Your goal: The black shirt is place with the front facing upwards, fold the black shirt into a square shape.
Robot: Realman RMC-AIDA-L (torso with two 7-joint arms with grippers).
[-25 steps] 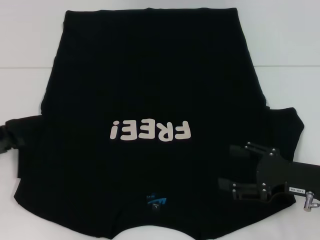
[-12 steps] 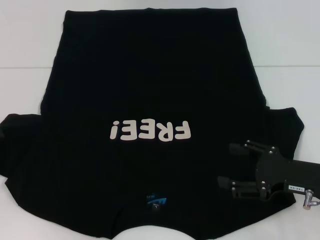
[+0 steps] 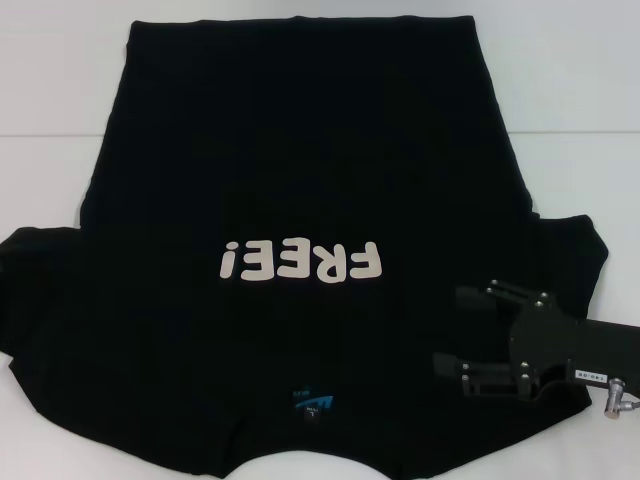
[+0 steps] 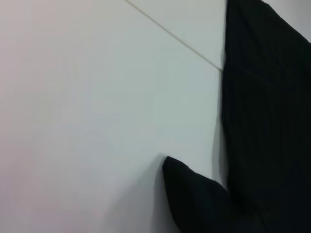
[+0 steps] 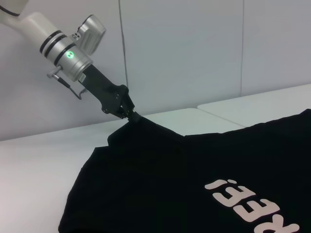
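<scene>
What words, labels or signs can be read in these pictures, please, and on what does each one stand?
"FREE!" in cream letters on the front of the black shirt, upside down in the head view.
Small blue neck label on the shirt: too small to read.
Small white tag on the right gripper: print too small to read.
Nothing else readable.

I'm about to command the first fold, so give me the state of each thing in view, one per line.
Shirt: spread on the table, print up, unfolded; left sleeve tip lifted.
Left hand: shut on the shirt's left sleeve, holding it raised off the table.
Right hand: open, over the shirt's right shoulder area, gripping nothing.
</scene>
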